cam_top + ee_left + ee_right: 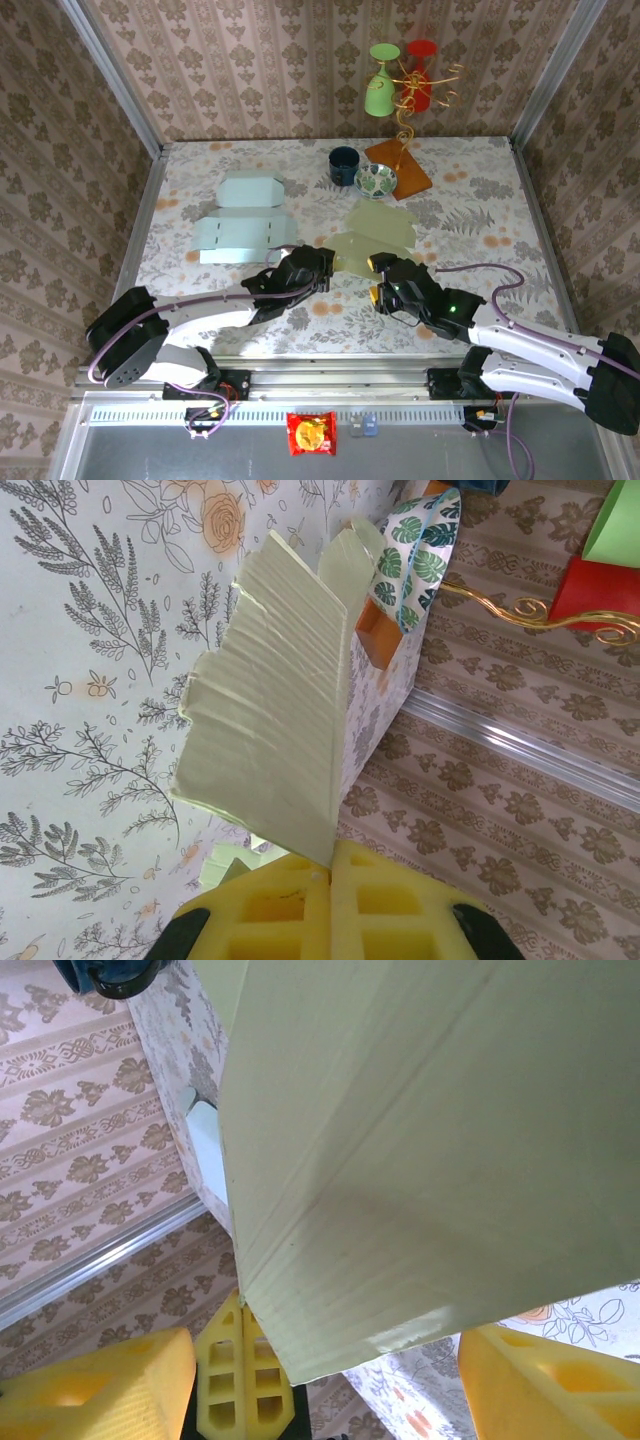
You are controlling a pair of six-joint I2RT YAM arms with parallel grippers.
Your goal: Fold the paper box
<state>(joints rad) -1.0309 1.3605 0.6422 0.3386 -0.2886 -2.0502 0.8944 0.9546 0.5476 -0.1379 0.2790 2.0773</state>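
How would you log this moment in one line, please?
left gripper: shut on pale green box sheet | right gripper: open, sheet between fingers | fold: unfinished

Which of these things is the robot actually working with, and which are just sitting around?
In the job:
green paper box blank
left gripper, shut on it
right gripper, open at its edge

Lying about:
light blue box blanks
dark blue cup
patterned bowl
wire cup stand
snack packet

I've got L gripper (323,262) center-frame, pinched tight on paper box (378,232). R gripper (377,279) just right of it, jaws apart.
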